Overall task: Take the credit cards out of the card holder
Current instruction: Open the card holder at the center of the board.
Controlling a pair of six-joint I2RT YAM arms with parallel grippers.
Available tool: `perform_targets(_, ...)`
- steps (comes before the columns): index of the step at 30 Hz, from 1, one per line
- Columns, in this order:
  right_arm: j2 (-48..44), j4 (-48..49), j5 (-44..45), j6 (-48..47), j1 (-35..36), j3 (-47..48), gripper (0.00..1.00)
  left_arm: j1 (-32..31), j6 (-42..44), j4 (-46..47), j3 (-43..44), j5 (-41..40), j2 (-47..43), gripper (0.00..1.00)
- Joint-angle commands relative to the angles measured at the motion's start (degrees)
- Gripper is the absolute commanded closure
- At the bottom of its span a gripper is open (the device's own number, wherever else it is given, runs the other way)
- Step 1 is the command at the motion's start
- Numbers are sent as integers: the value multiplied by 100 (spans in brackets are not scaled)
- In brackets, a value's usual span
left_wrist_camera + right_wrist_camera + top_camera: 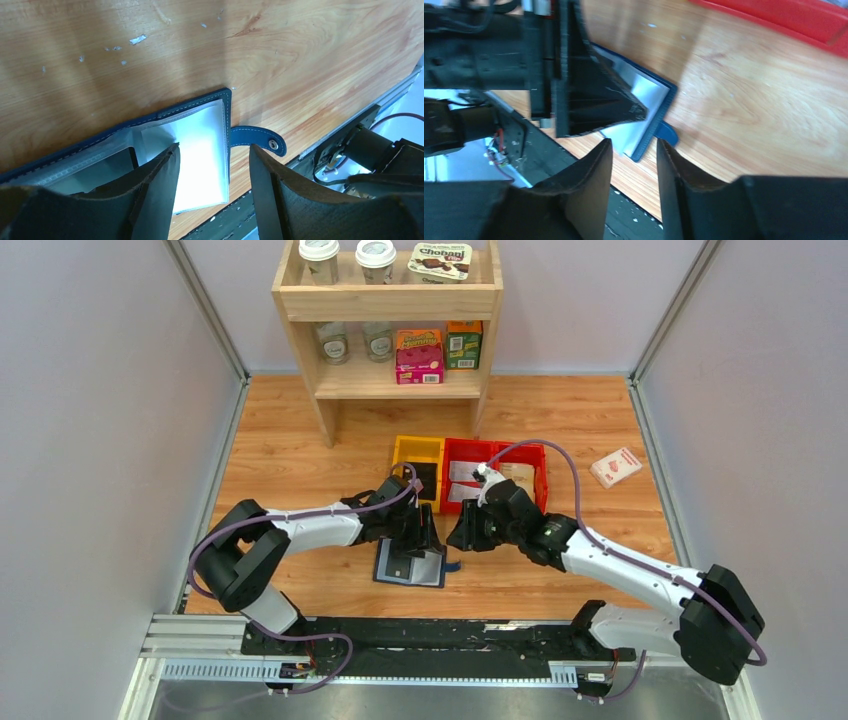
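Because the card holder [410, 566] is lying open close to the near edge of the table [320, 588], any sideways drag is risking a slide off that edge. The left claw [214, 149] is standing half-open over it and holding nothing, one finger [160, 170] over the pale sleeve [202, 142], the other at the snap tab [260, 140]. The right claw [634, 144], jaws parted and empty, is hovering just beside the holder's tab edge, very near the left claw. A clash there, or a pinch catching sleeve instead of card, is looking possible. A dark rectangle, probably one of the credit cards [399, 566], is sitting in the holder's left half. Farther off, a black piece [428, 476] is lying in the yellow bin [404, 447].
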Motion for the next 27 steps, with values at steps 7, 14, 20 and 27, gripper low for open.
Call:
perform_targets(7, 773, 2087, -1362, 658, -2, -378, 86, -40, -85, -50, 180, -415, -727, 39)
perform_targets(14, 1520, 2405, -1652, 869, -2, -308, 89, -32, 56, -499, 145, -1013, -1318, 38)
perform_targets(20, 1400, 2124, -1425, 861, -11, -272, 92, -32, -23, -342, 31, -742, -1196, 38)
perform_targets(27, 450, 2535, -1133, 860, -11, -711, 89, -101, -322, 379, 73, -65, -616, 38)
